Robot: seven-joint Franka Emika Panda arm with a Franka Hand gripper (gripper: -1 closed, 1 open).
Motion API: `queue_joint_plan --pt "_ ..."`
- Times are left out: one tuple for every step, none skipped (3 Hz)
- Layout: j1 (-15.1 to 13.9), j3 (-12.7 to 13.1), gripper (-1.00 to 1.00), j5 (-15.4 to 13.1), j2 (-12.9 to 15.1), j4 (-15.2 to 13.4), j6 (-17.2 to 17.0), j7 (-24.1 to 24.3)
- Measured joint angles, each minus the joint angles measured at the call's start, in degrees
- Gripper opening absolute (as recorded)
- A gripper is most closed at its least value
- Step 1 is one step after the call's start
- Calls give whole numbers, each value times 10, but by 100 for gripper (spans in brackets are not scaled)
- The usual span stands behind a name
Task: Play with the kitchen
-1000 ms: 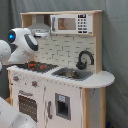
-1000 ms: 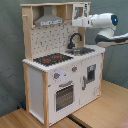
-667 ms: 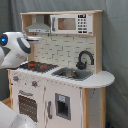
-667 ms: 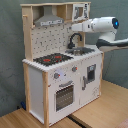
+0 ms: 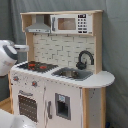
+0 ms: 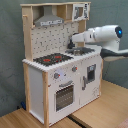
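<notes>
Kitchen (image 5: 60, 70) stands upright on the wooden tabletops, oven door (image 6: 64, 95) closed, nothing visibly shifted. Arm (image 6: 100, 36) hangs beside the sink (image 5: 72, 74), not touching in either exterior view. Finger state: cannot tell. Play looks barely begun.

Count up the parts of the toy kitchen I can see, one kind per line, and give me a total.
Black stovetop with red burners: 1
Black curved faucet: 1
Grey sink basin: 1
White microwave: 1
Grey range hood: 1
White oven door with window: 1
Total: 6
</notes>
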Motion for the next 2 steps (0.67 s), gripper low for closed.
queue_joint_plan --pt "29 26 100 12 -36 -20 -23 25" --pt "59 54 100 26 -74 -42 -47 52"
